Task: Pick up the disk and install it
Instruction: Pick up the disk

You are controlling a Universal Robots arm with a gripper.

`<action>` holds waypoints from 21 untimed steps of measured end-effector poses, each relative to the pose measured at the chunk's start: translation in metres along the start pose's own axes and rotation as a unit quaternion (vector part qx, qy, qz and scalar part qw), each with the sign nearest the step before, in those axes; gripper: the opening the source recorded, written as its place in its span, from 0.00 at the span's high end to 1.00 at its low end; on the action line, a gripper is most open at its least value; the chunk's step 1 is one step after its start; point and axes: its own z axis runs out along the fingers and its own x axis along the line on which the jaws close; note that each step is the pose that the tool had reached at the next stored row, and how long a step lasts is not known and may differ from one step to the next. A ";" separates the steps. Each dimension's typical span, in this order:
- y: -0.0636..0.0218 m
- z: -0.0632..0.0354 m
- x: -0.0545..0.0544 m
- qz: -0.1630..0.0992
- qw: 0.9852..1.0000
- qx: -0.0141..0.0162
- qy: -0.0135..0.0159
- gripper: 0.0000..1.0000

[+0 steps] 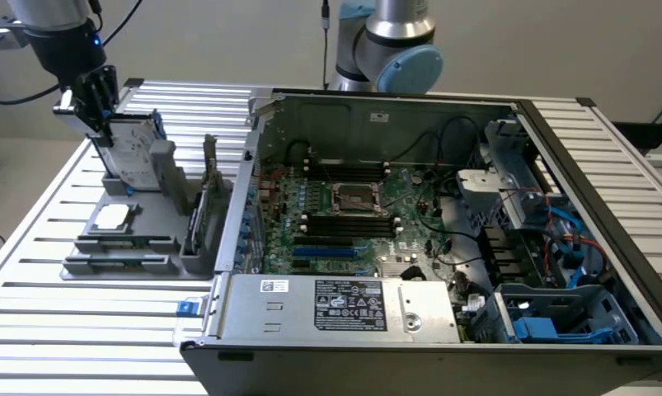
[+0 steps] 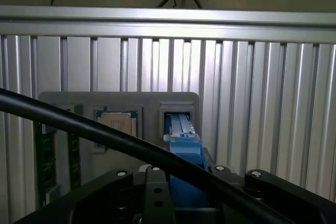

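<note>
Slatted table [image 1: 44, 330], grey holder [image 1: 143, 247] with upright disk [image 1: 136, 157], gripper [image 1: 100, 132] at its top

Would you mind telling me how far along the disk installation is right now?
Done: nothing installed yet. In hand: the gripper is at the top edge of the disk, which stands in the grey holder beside the open computer case. Left: the disk is not yet out of the holder or in the case.

table [image 1: 89, 330]: ribbed bare aluminium, satin sheen | disk [image 1: 133, 157]: silver-grey metal, smooth blue plastic carrier | holder [image 1: 119, 266]: matt grey plastic | power supply [image 1: 265, 318]: bare sheet metal, paper label | cable [image 2: 105, 135]: smooth black sheath
</note>
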 end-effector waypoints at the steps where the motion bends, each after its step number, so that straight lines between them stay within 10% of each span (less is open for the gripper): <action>1: 0.0000 0.0000 0.000 0.000 1.000 0.000 0.001 0.68; 21: 0.0002 -0.0090 0.000 0.000 1.000 0.000 0.003 0.68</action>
